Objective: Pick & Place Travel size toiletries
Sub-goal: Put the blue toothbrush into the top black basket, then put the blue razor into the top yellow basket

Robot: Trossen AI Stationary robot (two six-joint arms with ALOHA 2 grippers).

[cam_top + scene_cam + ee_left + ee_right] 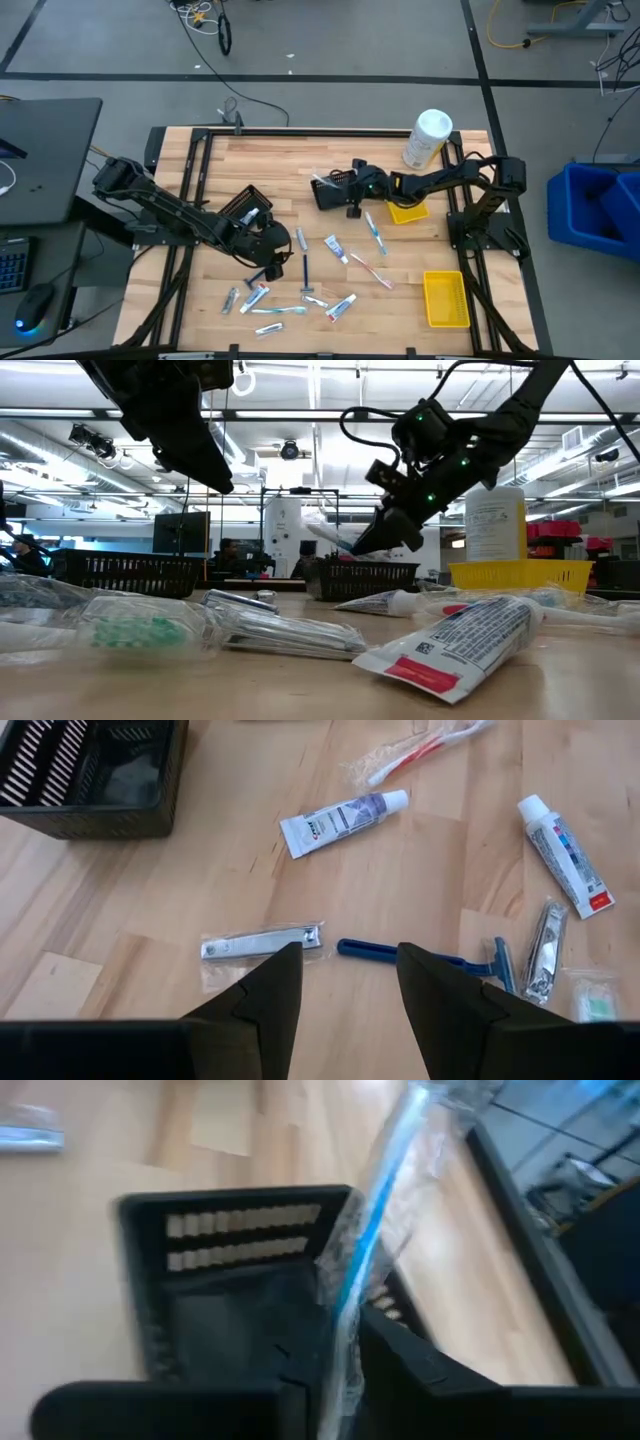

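The right claw (335, 1342) hangs over the black mesh basket (333, 188) near the middle of the worktop (270, 160), its fingers pinched on a wrapped blue-and-white toothbrush (375, 1220) that stands up out of them, tilted, above the basket's open top — judged from this, one item is at the point of being dropped in, not yet let go. That basket's floor looks dark and bare in the right wrist view, though part of it is hidden, so little or nothing seems delivered there. The left claw (345, 982) hovers low over the scattered pile at the worktop's front with its fingers spread and nothing between them; just ahead of it lie a packeted nail clipper (262, 942) and a blue razor (425, 958), either a likely next pick. A second black basket (245, 207) sits beside the left arm; a whitish, elongated item lies in it, but just what it is cannot be made out. Most of the work appears to remain — toothpaste tubes (336, 246), further toothbrushes (375, 233) and small packets (231, 298) lie loose across the front half, well apart from both baskets. The yellow tray (446, 298) at the right front looks unfilled, and the white canister (427, 138) stands at the back.
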